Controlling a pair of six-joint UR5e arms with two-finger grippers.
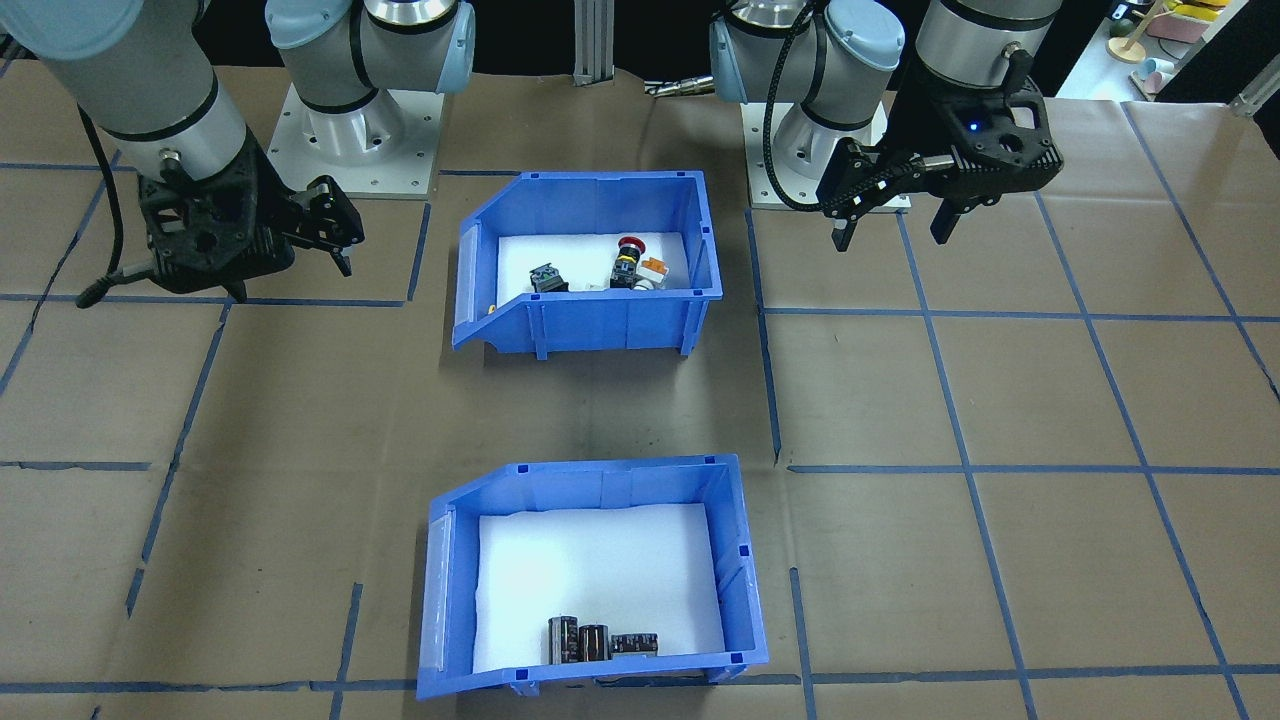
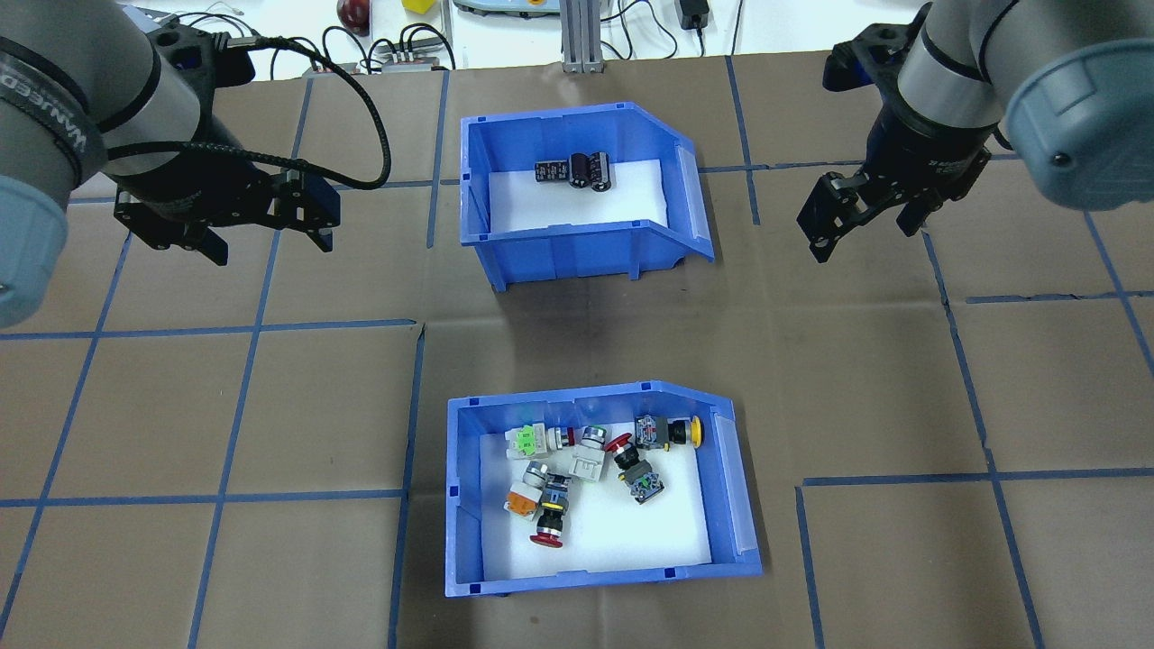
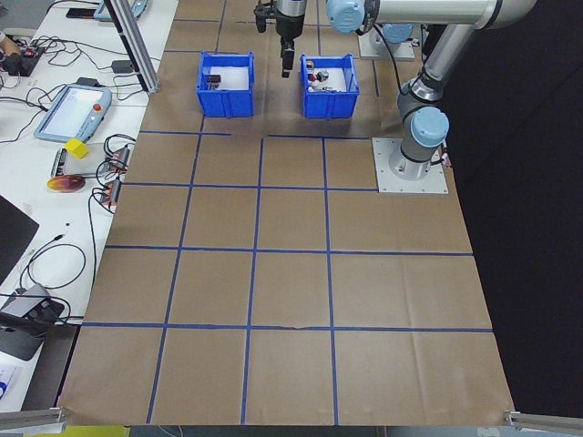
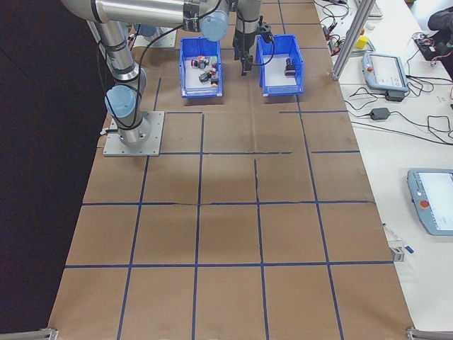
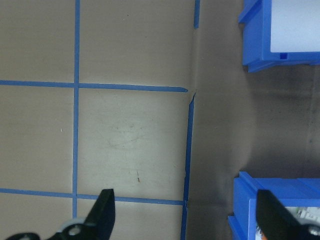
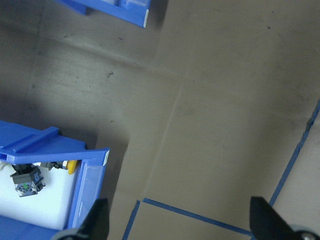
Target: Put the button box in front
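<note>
The button box point(image 2: 462, 505) is a blue bin with a white liner and several push-button switches inside, red, yellow, orange and green among them. It stands on the table's robot side, upright, also in the front-facing view point(image 1: 610, 325). My left gripper point(image 2: 270, 243) hovers open and empty to its far left, with the button box corner point(image 5: 270, 200) at the lower right of the left wrist view. On the other side my right gripper point(image 2: 864, 236) hangs open, holding nothing; below it the button box point(image 6: 55, 150) shows its open-front end.
A second blue bin point(image 2: 586, 248) holding three dark capacitors point(image 2: 573, 171) stands beyond the button box, on the operators' side, a gap of brown paper between them. Blue tape lines cross the table point(image 2: 180, 406). Cables and a pendant lie past the far edge.
</note>
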